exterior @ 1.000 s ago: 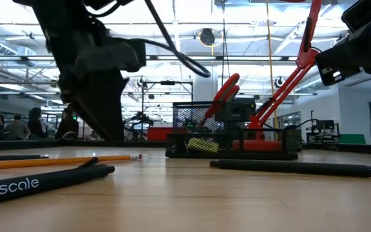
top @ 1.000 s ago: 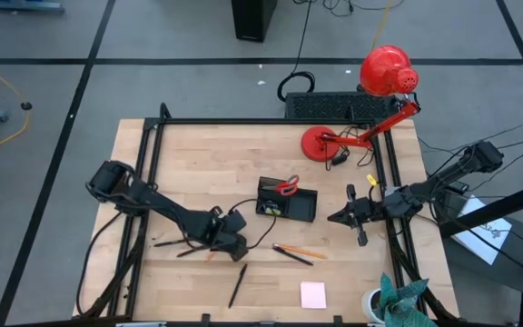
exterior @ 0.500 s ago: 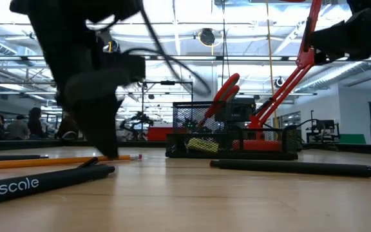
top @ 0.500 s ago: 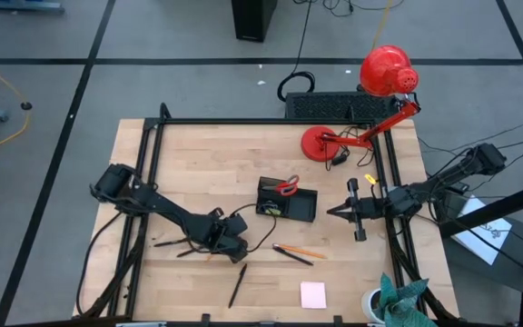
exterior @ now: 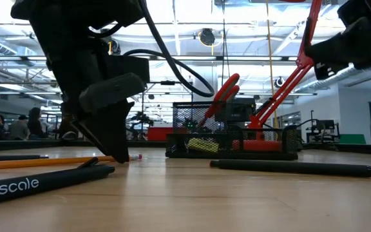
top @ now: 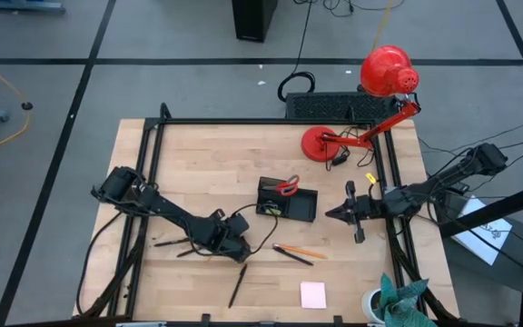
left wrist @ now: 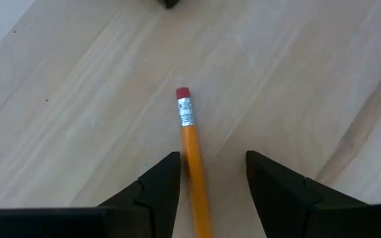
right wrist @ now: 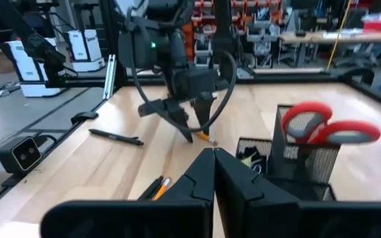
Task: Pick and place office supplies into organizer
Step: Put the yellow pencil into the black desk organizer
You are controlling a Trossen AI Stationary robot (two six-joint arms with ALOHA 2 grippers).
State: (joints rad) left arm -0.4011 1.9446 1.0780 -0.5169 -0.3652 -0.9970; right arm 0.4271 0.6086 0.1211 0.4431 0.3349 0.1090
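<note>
Spanning the frame's centre, the wooden tabletop [top: 198,163] carries the black mesh organizer [top: 287,202] at centre. Left gripper [left wrist: 207,173], lower left of centre, straddles an orange pencil [left wrist: 192,152], jaws released. Right gripper [top: 331,216], right of the organizer, jaws clenched, empty.

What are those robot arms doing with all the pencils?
The left gripper is down at the table with its fingers open on either side of an orange pencil, not squeezing it yet. The right gripper waits shut beside the black organizer, which already holds the red scissors. More pens and a pink sticky-note pad lie on the table.
</note>
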